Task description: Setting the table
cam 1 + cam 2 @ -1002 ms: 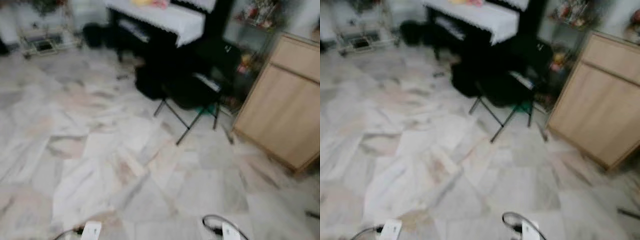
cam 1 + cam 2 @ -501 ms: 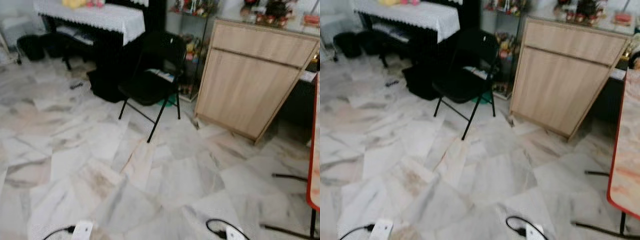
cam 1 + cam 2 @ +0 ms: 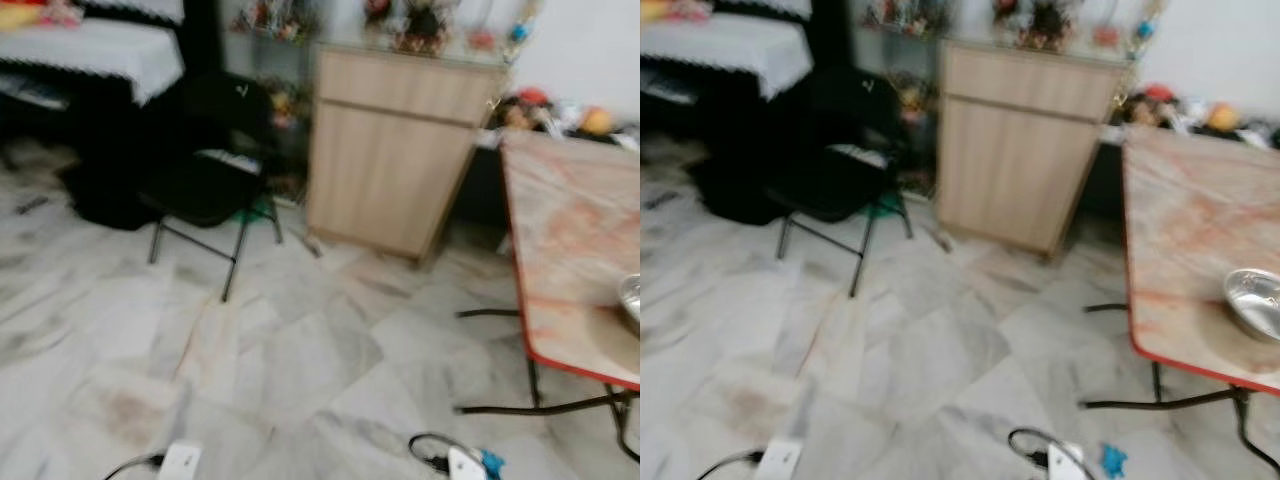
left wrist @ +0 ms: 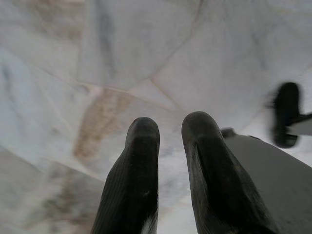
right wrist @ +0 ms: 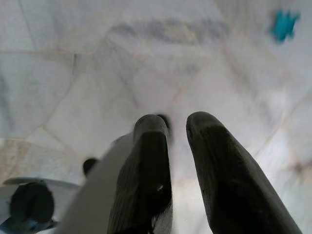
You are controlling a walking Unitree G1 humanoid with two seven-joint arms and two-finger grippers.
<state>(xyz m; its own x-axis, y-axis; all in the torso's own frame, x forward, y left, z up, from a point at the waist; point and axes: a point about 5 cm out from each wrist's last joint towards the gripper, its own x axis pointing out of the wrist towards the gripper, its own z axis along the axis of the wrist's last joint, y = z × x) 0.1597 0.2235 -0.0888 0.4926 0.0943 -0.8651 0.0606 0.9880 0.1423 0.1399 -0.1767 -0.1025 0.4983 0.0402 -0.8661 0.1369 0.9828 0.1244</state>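
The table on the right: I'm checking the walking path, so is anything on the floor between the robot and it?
Only a small blue object lies on the marble floor near the table; otherwise nothing visible blocks the way.

A: Left gripper (image 4: 168, 129): two long black fingers (image 4: 134, 190), rounded tips, faint ribbing along one side.

B: Right gripper (image 5: 175, 124): same matte black fingers (image 5: 226, 180), blunt rounded tips. At the bottom edge of the head views, white wrist blocks (image 3: 181, 461), each with a black cable (image 3: 428, 445) looping off.
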